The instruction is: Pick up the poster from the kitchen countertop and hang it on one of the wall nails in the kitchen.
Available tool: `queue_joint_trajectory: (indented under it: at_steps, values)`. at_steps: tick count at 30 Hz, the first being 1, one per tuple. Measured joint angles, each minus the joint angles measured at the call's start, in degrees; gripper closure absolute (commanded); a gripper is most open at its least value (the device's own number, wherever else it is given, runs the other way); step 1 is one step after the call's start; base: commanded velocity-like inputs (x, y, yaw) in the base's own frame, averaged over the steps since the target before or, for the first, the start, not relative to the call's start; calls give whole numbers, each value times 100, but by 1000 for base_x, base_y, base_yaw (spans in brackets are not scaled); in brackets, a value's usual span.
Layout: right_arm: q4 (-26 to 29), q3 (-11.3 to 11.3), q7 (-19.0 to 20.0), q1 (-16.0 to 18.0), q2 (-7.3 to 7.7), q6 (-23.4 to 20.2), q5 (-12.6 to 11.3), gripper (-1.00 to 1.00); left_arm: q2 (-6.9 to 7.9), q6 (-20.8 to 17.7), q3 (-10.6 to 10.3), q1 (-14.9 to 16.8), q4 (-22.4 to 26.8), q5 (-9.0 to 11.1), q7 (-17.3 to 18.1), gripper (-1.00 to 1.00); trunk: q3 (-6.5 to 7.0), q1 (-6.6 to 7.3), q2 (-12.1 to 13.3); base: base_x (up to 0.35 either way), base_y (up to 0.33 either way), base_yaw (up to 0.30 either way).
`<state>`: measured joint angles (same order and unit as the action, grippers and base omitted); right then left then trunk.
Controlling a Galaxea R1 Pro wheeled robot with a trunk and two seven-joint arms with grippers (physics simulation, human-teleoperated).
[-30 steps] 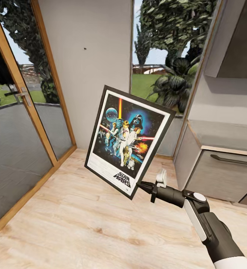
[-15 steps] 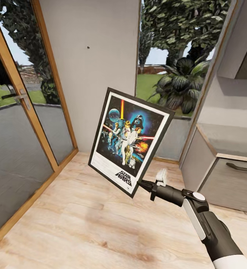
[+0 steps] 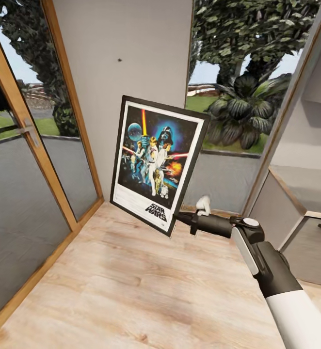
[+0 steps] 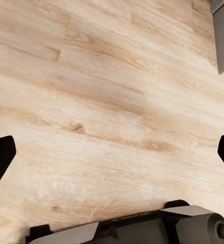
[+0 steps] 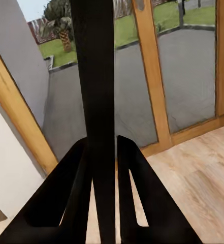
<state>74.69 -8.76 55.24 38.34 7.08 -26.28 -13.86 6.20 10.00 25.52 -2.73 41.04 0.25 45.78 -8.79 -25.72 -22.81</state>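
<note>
The poster, black-framed with colourful figures and the STAR WARS logo at its bottom, hangs in the air, nearly upright, in front of a plain grey wall panel. My right gripper is shut on its lower right corner. In the right wrist view the poster shows edge-on as a black bar, and the right gripper pinches it from both sides. A small dark wall nail sits on the panel above the poster's top edge. My left gripper is open and points down at the wood floor.
A wood-framed glass door stands at the left. A tall window is right of the wall panel. A grey cabinet unit with a pale top juts in at the right. Light plank floor lies ahead.
The view has shifted toward the wall panel. The right gripper has lifted the poster up and to the left, and it now stands more upright, closer under the nail.
</note>
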Motion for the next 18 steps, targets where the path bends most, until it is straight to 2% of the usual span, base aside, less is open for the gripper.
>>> queue_joint_trajectory:
  at_steps: [2,3,5,9,18]
  values:
    - [1,-117,6,235,0,-73,87,100,2,2,0,0,-1,0,0,-100,0,0,0,307,197,0]
    - [2,-186,10,445,0,-278,124,100,3,3,0,0,2,-1,0,-100,1,0,0,307,196,0]
    - [1,-226,12,612,0,-519,158,100,4,3,0,0,5,0,0,-100,0,0,0,307,195,0]
    - [1,-249,9,770,0,-704,176,100,4,3,-2,0,7,0,0,-100,0,0,0,307,192,0]
    - [-19,-272,18,1352,9,-930,175,100,5,3,-1,-1,8,0,0,-100,0,0,0,307,191,0]
